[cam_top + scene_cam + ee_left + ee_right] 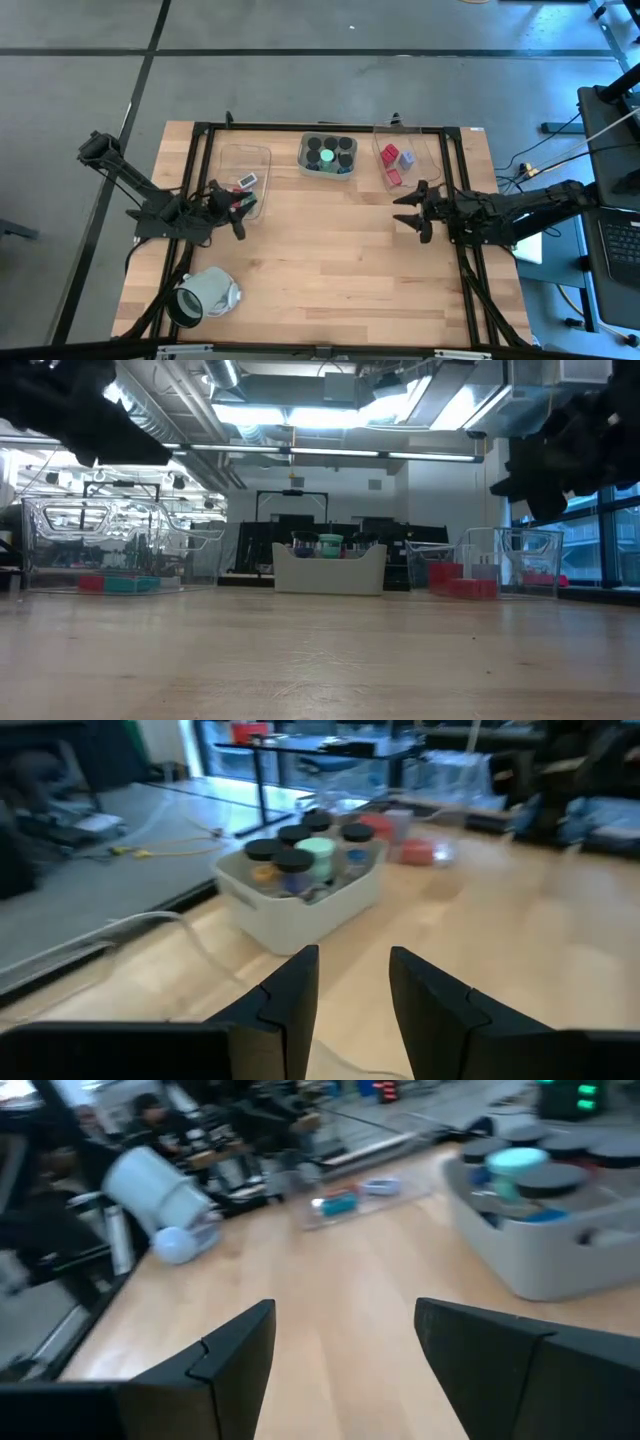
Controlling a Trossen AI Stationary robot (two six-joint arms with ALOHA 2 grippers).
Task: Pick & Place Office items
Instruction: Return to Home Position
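The left end effector (pixel 238 207) hovers over the left part of the wooden surface (pixel 330 265), by the near end of the left clear tray (pixel 240 160). Its own wrist view shows its two dark fingers (pixel 285 995) a little apart with nothing between them. The right end effector (pixel 408 210) hangs over the right part of the surface, near the right clear tray (pixel 430 155) but apart from it. Its fingers stand widely spread and empty. The two arms reach in from opposite sides, and their end effectors point toward each other. Flat rectangles (pixel 247 181) lie in the left clear tray, toward its near end. The low view shows a red rectangle (pixel 91 583) and a teal rectangle (pixel 131 584) side by side on the tray floor. Between the two trays, at the far edge of the surface, sits a white bin (pixel 303 152) packed with short black-capped cylinders (pixel 345 145), among them a green-topped cylinder (pixel 327 156) near the middle. The right clear tray holds red blocks (pixel 389 155) and a pale blue cube (pixel 407 159) just beside them. A large pale hollow cylinder (pixel 205 293) lies on its side near the near left corner of the surface, well apart from the trays and the bin.
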